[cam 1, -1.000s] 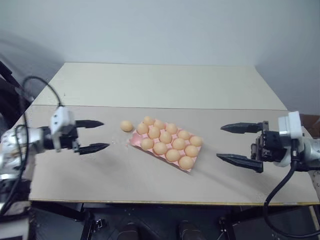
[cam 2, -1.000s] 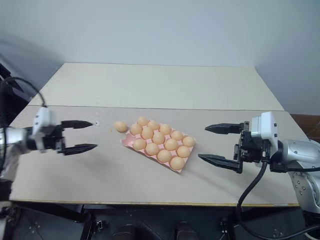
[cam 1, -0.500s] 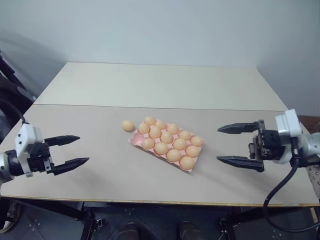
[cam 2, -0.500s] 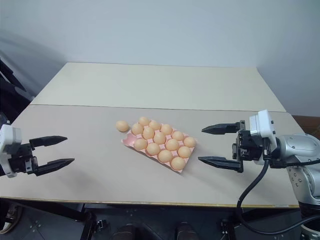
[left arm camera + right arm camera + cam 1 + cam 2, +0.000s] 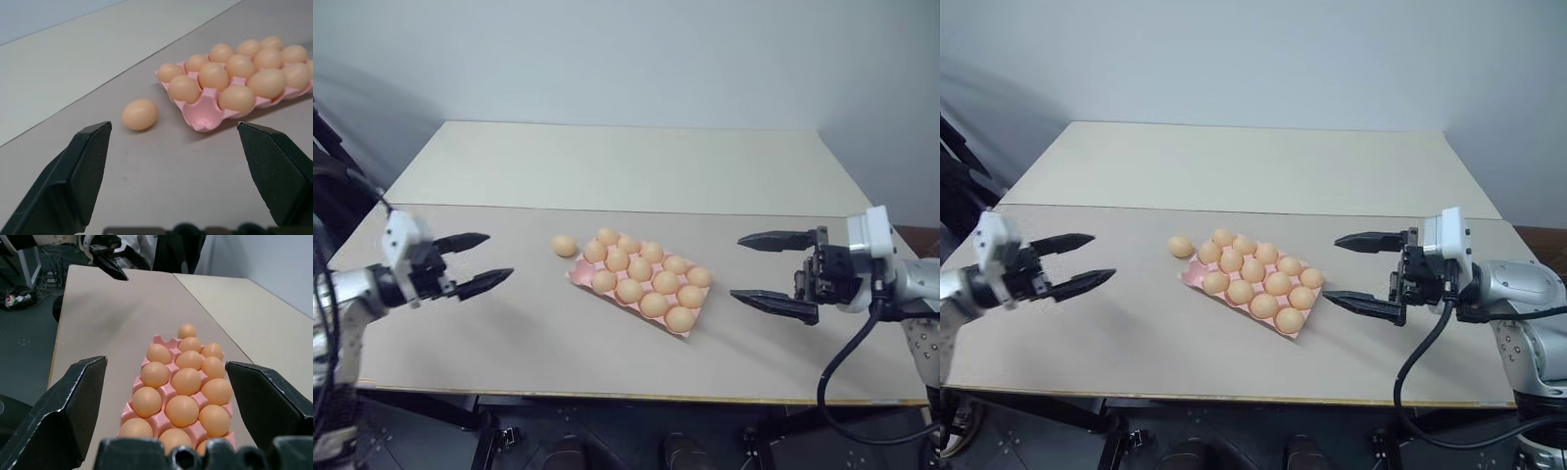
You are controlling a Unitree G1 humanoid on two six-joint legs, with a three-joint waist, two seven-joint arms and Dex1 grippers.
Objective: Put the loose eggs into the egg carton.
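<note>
The left gripper [image 5: 477, 261] has swung back in toward the middle of the table after dipping low and far out toward the near left corner half a second ago. It now sits roughly where it was a second ago, a little farther from the eggs, with its two black fingers spread wide and nothing between them. It points across the table toward the one loose egg [image 5: 564, 245], which lies ahead of its fingertips and clear of them, with bare table [image 5: 529, 323] in between. In the left wrist view that egg [image 5: 140, 114] sits between the lines of the two fingers, so the aim looks about right for an approach.

The egg itself has not moved. It rests just beside the far left corner of the pink egg carton [image 5: 584, 279], close to it but apart. The corner cup [image 5: 208, 119] nearest the left gripper looks empty, while the other cups hold eggs, so this seems to be the last egg and the last free place.

The right gripper [image 5: 771, 270] has crept slightly closer to the carton's other end, fingers wide apart and empty, the carton just ahead of its tips.

So the task is nearly finished but not advanced: the left gripper is only lining up again, and the reach, the close and the lift into the cup remain.
</note>
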